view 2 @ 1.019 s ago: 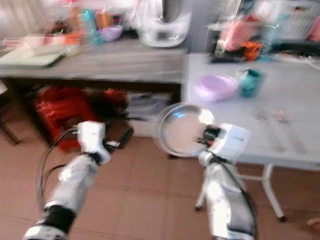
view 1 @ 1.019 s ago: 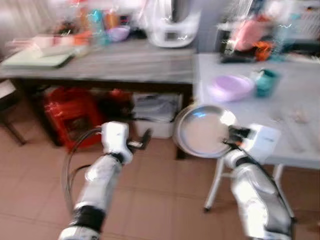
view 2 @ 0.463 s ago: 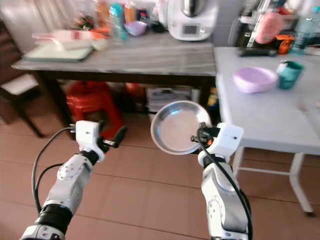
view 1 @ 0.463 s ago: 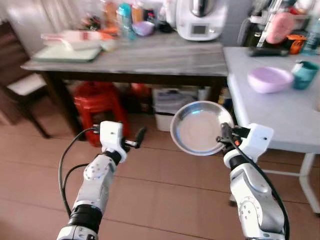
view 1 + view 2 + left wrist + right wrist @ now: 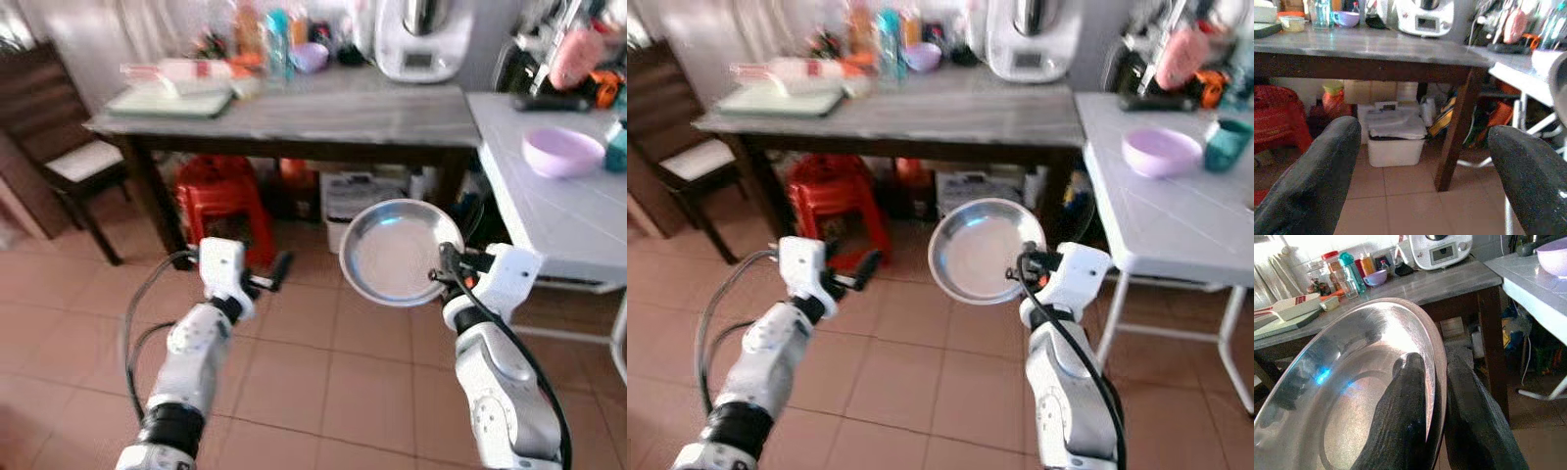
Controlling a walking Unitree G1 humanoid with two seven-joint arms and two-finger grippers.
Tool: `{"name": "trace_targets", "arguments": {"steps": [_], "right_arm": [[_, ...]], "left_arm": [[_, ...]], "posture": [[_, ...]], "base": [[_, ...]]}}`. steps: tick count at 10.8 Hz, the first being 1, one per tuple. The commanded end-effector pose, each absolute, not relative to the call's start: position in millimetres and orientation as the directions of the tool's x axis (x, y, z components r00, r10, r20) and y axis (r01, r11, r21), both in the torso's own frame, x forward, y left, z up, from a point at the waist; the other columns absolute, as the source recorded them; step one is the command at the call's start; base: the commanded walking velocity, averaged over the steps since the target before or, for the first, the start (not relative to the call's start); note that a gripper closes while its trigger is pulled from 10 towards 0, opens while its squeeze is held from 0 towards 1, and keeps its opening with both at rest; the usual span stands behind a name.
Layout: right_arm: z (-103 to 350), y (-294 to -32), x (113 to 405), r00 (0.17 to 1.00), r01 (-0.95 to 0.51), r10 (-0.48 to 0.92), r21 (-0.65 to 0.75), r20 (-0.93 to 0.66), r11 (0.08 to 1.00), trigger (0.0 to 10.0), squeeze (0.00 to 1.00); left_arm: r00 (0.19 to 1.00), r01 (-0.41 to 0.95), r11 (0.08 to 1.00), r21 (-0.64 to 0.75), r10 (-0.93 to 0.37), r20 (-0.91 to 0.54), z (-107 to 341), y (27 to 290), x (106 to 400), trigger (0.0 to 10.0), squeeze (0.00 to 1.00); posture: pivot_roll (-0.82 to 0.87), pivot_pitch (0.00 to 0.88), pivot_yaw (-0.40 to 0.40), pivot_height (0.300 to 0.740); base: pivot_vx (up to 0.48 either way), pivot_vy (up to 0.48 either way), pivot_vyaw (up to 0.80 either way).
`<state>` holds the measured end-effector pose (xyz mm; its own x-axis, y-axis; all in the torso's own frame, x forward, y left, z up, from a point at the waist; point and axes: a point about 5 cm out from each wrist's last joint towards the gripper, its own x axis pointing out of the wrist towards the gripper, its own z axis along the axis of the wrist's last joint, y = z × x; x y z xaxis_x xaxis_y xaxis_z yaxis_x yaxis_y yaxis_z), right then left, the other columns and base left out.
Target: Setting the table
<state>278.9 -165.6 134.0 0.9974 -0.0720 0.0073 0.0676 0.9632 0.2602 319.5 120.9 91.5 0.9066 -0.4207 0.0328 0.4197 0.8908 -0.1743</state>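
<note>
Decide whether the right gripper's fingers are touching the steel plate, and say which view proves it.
Touching. In the right wrist view the right gripper pinches the rim of the steel plate: one of its fingers lies inside the dish and the other presses behind it.

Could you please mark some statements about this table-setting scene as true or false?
1. The right gripper pinches the rim of a steel plate. True.
2. The left gripper holds a spoon. False: it is open, holding nothing.
3. A lilac bowl sits on the white table. True.
4. The steel plate lies flat on the white table. False: it is held tilted in the air, over the tiled floor.
5. A red stool stands under the grey table. True.
</note>
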Motion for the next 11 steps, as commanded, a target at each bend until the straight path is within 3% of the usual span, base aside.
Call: {"name": "trace_targets", "arguments": {"steps": [1,8,11], "right_arm": [[142.3,-168.5,280.3,0.995,0.072,-0.087,0.258,0.048,0.963,10.0,0.0],[142.7,-168.3,274.9,0.995,0.059,-0.077,0.246,0.066,0.968,10.0,0.0],[142.7,-171.6,252.5,0.995,0.042,-0.055,0.159,0.078,0.986,10.0,0.0]], "left_arm": [[0.897,0.44,0.882,-0.167,-0.439,0.045,96.0,118.5,320.0,10.0,0.0],[0.895,0.446,0.881,-0.156,-0.443,0.055,98.3,118.9,318.8,10.0,0.0],[0.93,0.366,0.925,-0.098,-0.362,0.06,99.3,145.9,308.6,10.0,0.0]], "posture": [[-0.03,0.0,0.063,0.74],[-0.03,0.0,0.066,0.74],[-0.02,0.0,0.069,0.74]], "base": [[0.315,0.0,0.0],[0.361,0.0,0.0],[0.364,0.0,0.0]]}}
